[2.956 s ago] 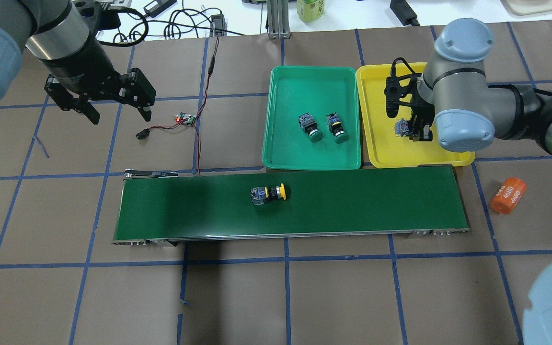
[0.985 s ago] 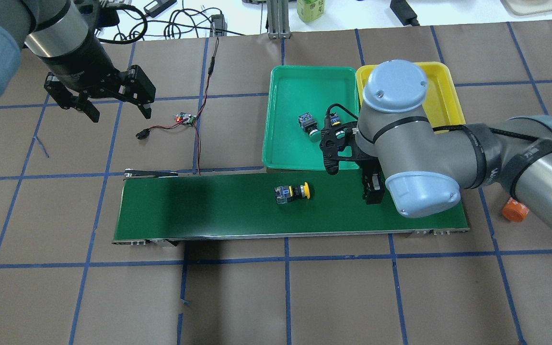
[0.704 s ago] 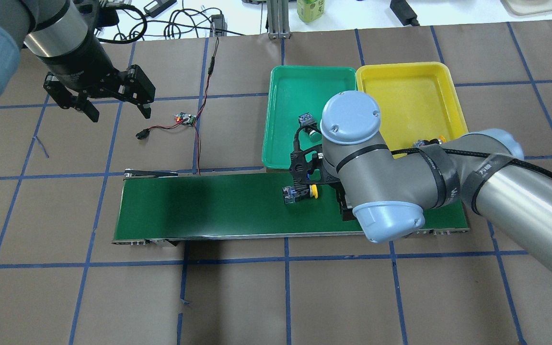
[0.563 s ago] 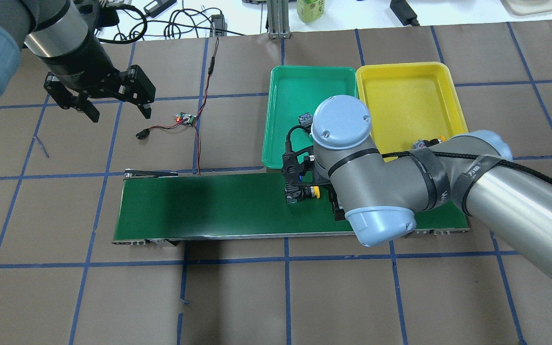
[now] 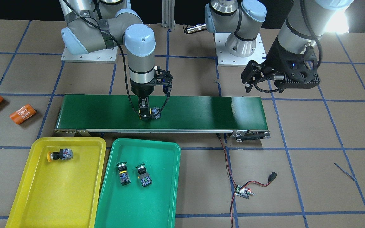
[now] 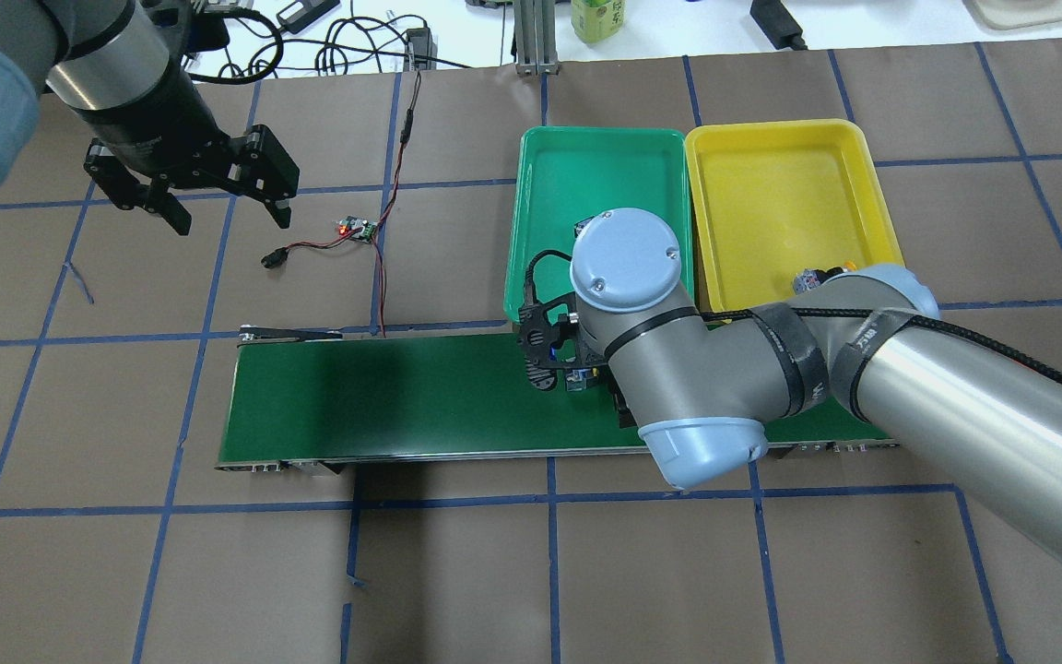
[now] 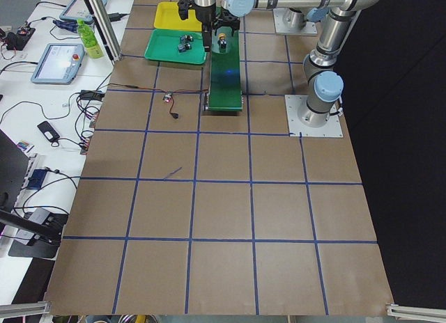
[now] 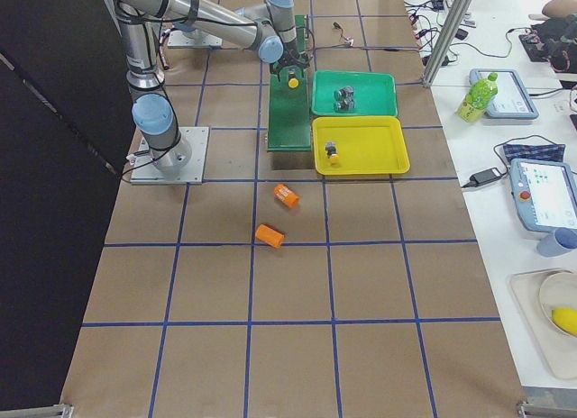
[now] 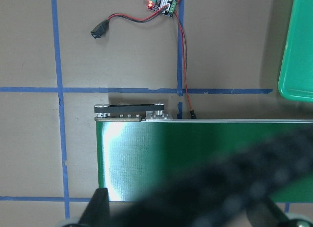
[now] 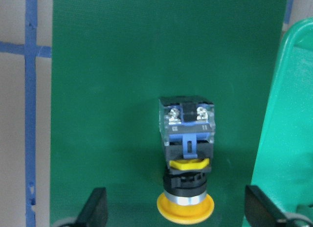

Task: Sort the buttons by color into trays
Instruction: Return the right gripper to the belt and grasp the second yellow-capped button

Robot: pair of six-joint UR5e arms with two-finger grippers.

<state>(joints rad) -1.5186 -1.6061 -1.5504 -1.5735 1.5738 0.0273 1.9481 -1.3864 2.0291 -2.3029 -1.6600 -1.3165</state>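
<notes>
Straddling the yellow button (image 10: 187, 153) on the conveyor belt (image 10: 122, 65), my right gripper (image 10: 178, 210) is open, a finger on each side. The button's long axis runs between them, cap toward my wrist; my left gripper (image 6: 231, 221), open too, hangs well apart.

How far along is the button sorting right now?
Done: two green buttons in the green tray, one yellow button in the yellow tray. In hand: the open right gripper straddles the last yellow button on the belt, not gripping yet. Left: carry it to the yellow tray.
</notes>
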